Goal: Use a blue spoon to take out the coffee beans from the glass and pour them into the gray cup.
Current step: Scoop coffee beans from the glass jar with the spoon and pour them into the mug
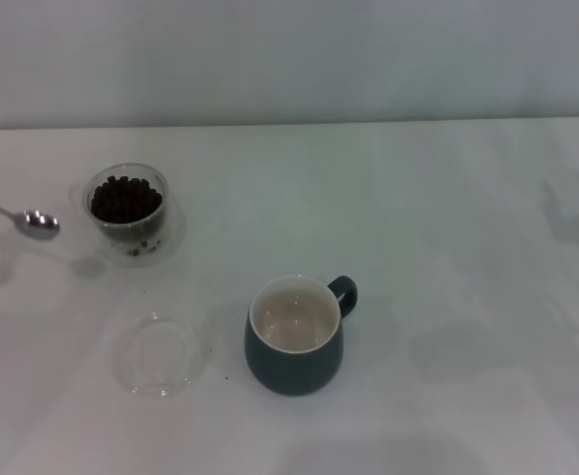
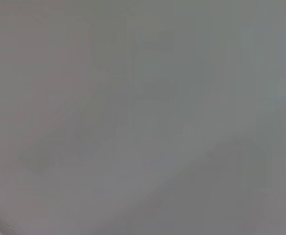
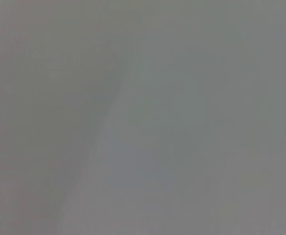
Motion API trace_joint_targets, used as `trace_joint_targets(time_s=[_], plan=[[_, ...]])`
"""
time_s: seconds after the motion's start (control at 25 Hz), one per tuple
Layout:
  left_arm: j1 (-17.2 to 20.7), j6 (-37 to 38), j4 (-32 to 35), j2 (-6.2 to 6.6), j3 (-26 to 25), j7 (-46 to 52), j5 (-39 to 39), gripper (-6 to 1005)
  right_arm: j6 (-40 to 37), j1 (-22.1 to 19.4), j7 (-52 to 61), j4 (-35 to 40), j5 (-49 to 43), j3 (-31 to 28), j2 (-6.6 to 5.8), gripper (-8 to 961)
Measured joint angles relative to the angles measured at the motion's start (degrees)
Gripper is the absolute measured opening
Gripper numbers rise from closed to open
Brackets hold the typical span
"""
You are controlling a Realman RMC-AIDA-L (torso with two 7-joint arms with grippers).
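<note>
The blue spoon pokes in from the left edge of the head view. Only its silver neck and shiny bowl show; the handle is out of frame. Its bowl hovers just left of the glass, which holds a heap of dark coffee beans. A faint shadow lies on the table below the spoon. The gray cup stands nearer the front centre, its cream inside empty and its handle pointing right and back. Neither gripper appears in any view, and both wrist views show only a blank grey surface.
A flat shallow clear glass dish lies on the white table, left of the cup and in front of the glass. A pale wall runs along the table's far edge.
</note>
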State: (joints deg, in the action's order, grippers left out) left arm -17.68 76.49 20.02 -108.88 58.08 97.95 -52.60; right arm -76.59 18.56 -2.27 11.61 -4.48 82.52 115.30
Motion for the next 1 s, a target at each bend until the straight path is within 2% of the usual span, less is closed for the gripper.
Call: trace_joint_targets(time_s=[0.12, 0.2, 0.24, 0.28, 0.36, 0.48, 0.68, 0.76, 1.0], plan=[[-3.85, -3.43, 0.04, 2.62, 0.2, 2.98, -2.83, 132, -0.36, 0.02, 0.66, 0.1, 0.11, 1.13, 0.07, 507], [-5.97, -5.0, 0.22, 3.73, 0.19, 4.04, -4.68, 133, -0.4, 0.03, 0.85, 0.05, 0.09, 1.4, 0.07, 507], [-5.97, -5.0, 0.22, 3.73, 0.19, 4.04, -4.68, 133, -0.42, 0.03, 1.05, -0.02, 0.09, 1.88, 0.08, 507], [-9.07, -7.43, 0.27, 5.31, 0.2, 5.53, -7.45, 134, -0.44, 0.03, 1.2, -0.05, 0.11, 2.5, 0.08, 507], [-11.37, -10.02, 0.31, 6.15, 0.25, 6.79, -10.22, 134, -0.6, 0.05, 1.42, 0.01, 0.21, 3.86, 0.1, 507], [-13.2, -11.92, 0.39, 6.52, 0.28, 7.9, -13.01, 134, -1.85, 0.06, 1.78, 0.1, 0.32, 5.98, 0.14, 507], [-18.12, -17.07, 1.6, 6.92, 0.29, 12.4, -23.13, 133, -3.46, -0.16, 4.05, 0.11, 0.29, 8.44, 0.19, 507], [-20.16, -19.09, 2.84, 6.75, 0.28, 14.9, -28.49, 133, -3.48, -0.22, 4.71, 0.11, 0.27, 8.88, 0.19, 507], [-24.07, -21.96, 3.8, 6.35, 0.28, 18.74, -36.72, 133, -3.37, -0.15, 5.41, -0.27, 0.38, 9.83, 0.2, 507]])
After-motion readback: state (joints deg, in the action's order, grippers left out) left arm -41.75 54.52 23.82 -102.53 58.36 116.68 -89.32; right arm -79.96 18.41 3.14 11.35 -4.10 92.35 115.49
